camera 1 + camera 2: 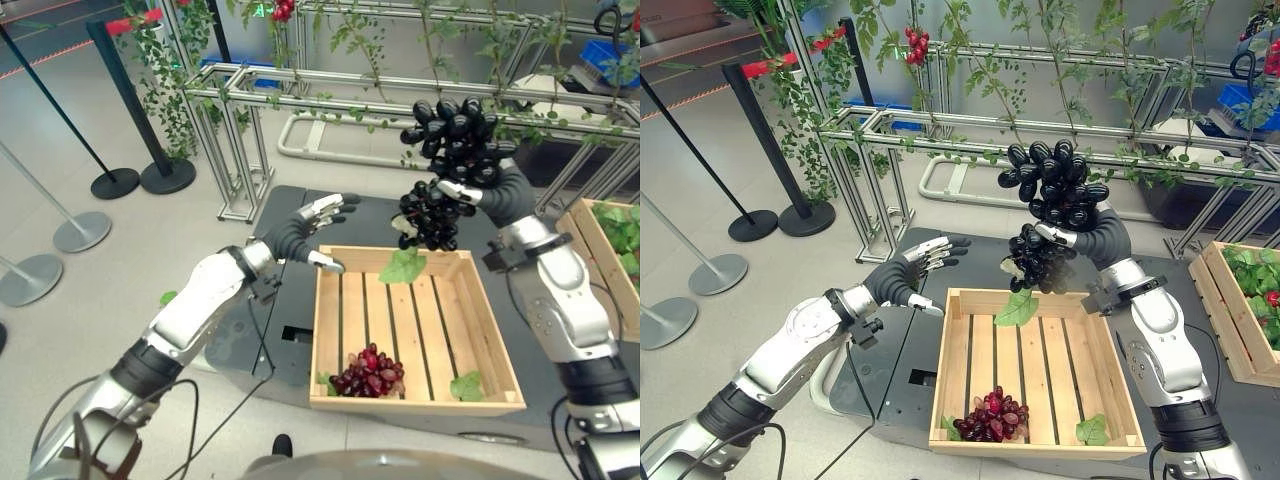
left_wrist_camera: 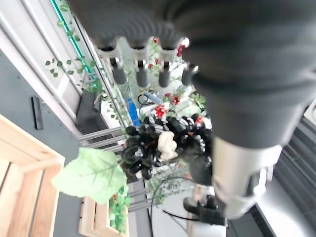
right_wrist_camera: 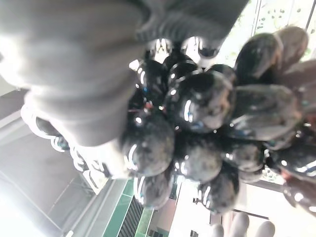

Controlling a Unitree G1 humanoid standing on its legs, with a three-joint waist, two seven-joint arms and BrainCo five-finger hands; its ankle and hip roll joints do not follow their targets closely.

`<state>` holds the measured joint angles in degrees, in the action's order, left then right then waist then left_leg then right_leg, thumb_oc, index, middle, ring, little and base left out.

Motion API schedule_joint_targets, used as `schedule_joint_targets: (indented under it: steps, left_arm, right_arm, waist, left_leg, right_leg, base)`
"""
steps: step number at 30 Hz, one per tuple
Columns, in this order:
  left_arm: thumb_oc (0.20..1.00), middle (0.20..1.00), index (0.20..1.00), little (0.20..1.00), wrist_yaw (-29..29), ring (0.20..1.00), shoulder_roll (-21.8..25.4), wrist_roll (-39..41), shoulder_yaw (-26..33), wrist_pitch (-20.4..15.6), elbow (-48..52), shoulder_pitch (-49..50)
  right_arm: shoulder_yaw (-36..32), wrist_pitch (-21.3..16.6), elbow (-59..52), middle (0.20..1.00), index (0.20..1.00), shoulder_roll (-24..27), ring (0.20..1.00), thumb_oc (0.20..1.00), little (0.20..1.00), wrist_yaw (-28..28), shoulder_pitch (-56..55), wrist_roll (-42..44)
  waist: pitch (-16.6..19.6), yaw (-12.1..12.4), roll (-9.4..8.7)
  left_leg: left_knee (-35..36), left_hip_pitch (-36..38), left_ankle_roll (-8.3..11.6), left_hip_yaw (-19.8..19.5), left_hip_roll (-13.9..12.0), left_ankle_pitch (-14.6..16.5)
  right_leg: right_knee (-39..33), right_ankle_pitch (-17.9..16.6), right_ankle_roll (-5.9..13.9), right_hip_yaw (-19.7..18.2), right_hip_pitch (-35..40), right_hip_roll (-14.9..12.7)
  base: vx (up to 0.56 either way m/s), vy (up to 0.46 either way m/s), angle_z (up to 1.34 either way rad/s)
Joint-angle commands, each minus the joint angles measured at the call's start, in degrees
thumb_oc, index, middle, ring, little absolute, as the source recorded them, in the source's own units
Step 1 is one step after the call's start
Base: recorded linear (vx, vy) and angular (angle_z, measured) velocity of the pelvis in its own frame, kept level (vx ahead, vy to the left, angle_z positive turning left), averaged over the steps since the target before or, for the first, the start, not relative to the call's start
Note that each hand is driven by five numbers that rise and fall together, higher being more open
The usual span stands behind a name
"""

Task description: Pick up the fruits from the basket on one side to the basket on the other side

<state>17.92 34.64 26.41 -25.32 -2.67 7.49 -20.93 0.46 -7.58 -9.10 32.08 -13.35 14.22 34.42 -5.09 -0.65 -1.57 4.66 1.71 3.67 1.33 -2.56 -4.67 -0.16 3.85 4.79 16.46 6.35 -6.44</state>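
So the biggest thing here is the dark worktop (image 1: 300, 215), and sitting on it is the slatted wooden basket (image 1: 495, 345) right in front of the robot, with a second wooden basket (image 1: 1223, 305) full of green leaves off at the robot's right edge. The right hand (image 1: 470, 190) is up in the air above the far rim of the near basket, fingers curled tight around a big bunch of black grapes (image 1: 450, 135), which hangs partly over the basket's back edge. Looks to me like we're mid-carry: the bunch is lifted and travelling between baskets, but I honestly can't say from this which basket is the goal. Whichever it is, the next bit needs the left hand to grasp the bunch in the air before the right lets go, since dropping it from this height would be rough. The left hand (image 1: 322, 215) hovers by the basket's far left corner, fingers relaxed and spread, holding nothing. The black grapes are glossy, plump and tightly packed, with a green leaf (image 1: 403, 265) dangling off the bottom. Smaller still, a bunch of red grapes (image 1: 370, 372) lies in the near end of the basket, plus a little loose leaf (image 1: 466, 386) beside it.
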Motion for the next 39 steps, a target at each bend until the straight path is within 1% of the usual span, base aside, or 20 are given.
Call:
schedule_joint_targets:
  steps: [1,2,4,7,9,11,12,19,25,39]
  left_arm:
    - [1.0,1.0,1.0,1.0,-1.7,1.0,-2.3,-2.1,1.2,-3.8,-3.7,-4.4]
    - [1.0,1.0,1.0,1.0,-1.9,1.0,-3.7,-3.0,0.4,-3.6,-4.3,-5.2]
    - [1.0,1.0,1.0,1.0,-2.0,1.0,-5.5,-3.7,-0.9,-3.7,-5.5,-6.4]
    - [1.0,1.0,1.0,1.0,-2.3,1.0,-7.4,-4.7,-2.6,-3.8,-6.8,-7.6]
    - [1.0,1.0,1.0,1.0,-2.3,1.0,-8.7,-5.2,-3.8,-3.6,-7.9,-8.6]
    - [1.0,1.0,1.0,1.0,-2.3,1.0,-9.1,-5.4,-4.1,-3.7,-8.2,-9.0]
    - [1.0,1.0,1.0,1.0,-2.4,1.0,-10.0,-5.6,-4.8,-3.7,-8.8,-9.6]
    - [1.0,1.0,1.0,1.0,-2.9,1.0,-11.5,-5.7,-5.8,-3.8,-10.3,-10.4]
    - [1.0,1.0,1.0,1.0,-3.3,1.0,-11.6,-6.0,-5.6,-3.9,-10.9,-10.1]
    - [1.0,1.0,1.0,1.0,-4.8,1.0,-13.0,-4.9,-6.5,-4.1,-12.0,-9.8]
  right_arm:
    - [-2.6,-4.4,-6.8,0.2,0.2,-0.5,0.2,0.2,0.2,-0.1,1.5,0.9]
    - [-1.8,-4.1,-7.4,0.2,0.2,-0.4,0.2,0.2,0.2,-0.4,1.9,-0.3]
    - [-0.5,-3.6,-8.1,0.2,0.2,-0.9,0.2,0.2,0.2,-1.6,2.3,0.6]
    - [1.4,-3.5,-8.8,0.2,0.2,-2.0,0.2,0.2,0.2,-2.3,2.5,1.2]
    - [2.4,-3.3,-9.3,0.2,0.2,-2.2,0.2,0.2,0.2,-2.8,2.7,1.3]
    - [2.9,-3.2,-9.5,0.2,0.2,-2.3,0.2,0.2,0.2,-3.1,2.8,1.4]
    - [4.1,-3.0,-10.6,0.2,0.2,-2.0,0.2,0.2,0.2,-4.2,3.2,1.1]
    - [6.6,-2.7,-11.8,0.2,0.2,-2.1,0.2,0.2,0.2,-5.1,3.6,1.6]
    - [8.0,-2.5,-13.3,0.2,0.2,-2.5,0.2,0.2,0.2,-6.0,3.9,2.9]
    - [12.9,-2.5,-12.9,0.2,0.2,-5.1,0.2,0.2,0.2,-5.6,3.9,3.9]
  waist:
    - [2.8,-0.5,-1.5]
    - [2.7,-0.6,-1.52]
    - [2.6,-0.6,-1.59]
    - [2.5,-0.7,-1.62]
    - [2.3,-0.8,-1.62]
    - [2.2,-0.8,-1.64]
    - [2.1,-0.9,-1.63]
    - [1.8,-1.0,-1.5]
    - [1.7,-1.0,-1.37]
    - [1.4,-0.8,-1.48]
  left_leg:
    - [-3.9,-0.8,-2.5,-2.3,1.7,5.7]
    - [-3.9,-0.9,-2.56,-2.3,1.7,5.7]
    - [-4.0,-1.0,-2.62,-2.3,1.7,5.7]
    - [-4.1,-1.1,-2.67,-2.3,1.7,5.6]
    - [-4.2,-1.2,-2.7,-2.3,1.7,5.6]
    - [-4.2,-1.2,-2.73,-2.3,1.7,5.7]
    - [-4.3,-1.2,-2.77,-2.3,1.7,5.7]
    - [-4.6,-1.3,-2.77,-2.1,1.7,5.8]
    - [-4.7,-1.3,-2.75,-1.9,1.7,5.9]
    - [-5.0,-1.6,-2.75,-2.3,1.7,5.9]
  right_leg:
    - [5.0,-0.5,3.28,2.6,-2.6,-3.1]
    - [5.2,-0.6,3.31,2.6,-2.7,-3.2]
    - [5.3,-0.6,3.32,2.6,-2.8,-3.2]
    - [5.4,-0.5,3.31,2.6,-2.9,-3.2]
    - [5.6,-0.5,3.3,2.5,-3.0,-3.2]
    - [5.7,-0.5,3.29,2.5,-3.1,-3.3]
    - [5.8,-0.4,3.27,2.5,-3.2,-3.3]
    - [5.8,-0.5,3.28,2.3,-3.4,-3.3]
    - [5.7,-0.5,3.31,2.3,-3.4,-3.4]
    - [6.0,-0.4,3.18,2.4,-3.4,-3.4]
  base:
    - [0.0,0.0,0.0]
    - [0.0,0.0,0.0]
    - [0.0,0.0,0.0]
    - [0.0,0.0,0.0]
    - [0.0,0.0,0.0]
    - [0.0,0.0,0.0]
    - [0.0,0.0,0.0]
    - [0.0,0.0,0.0]
    - [0.0,0.0,0.0]
    - [0.0,0.0,0.0]
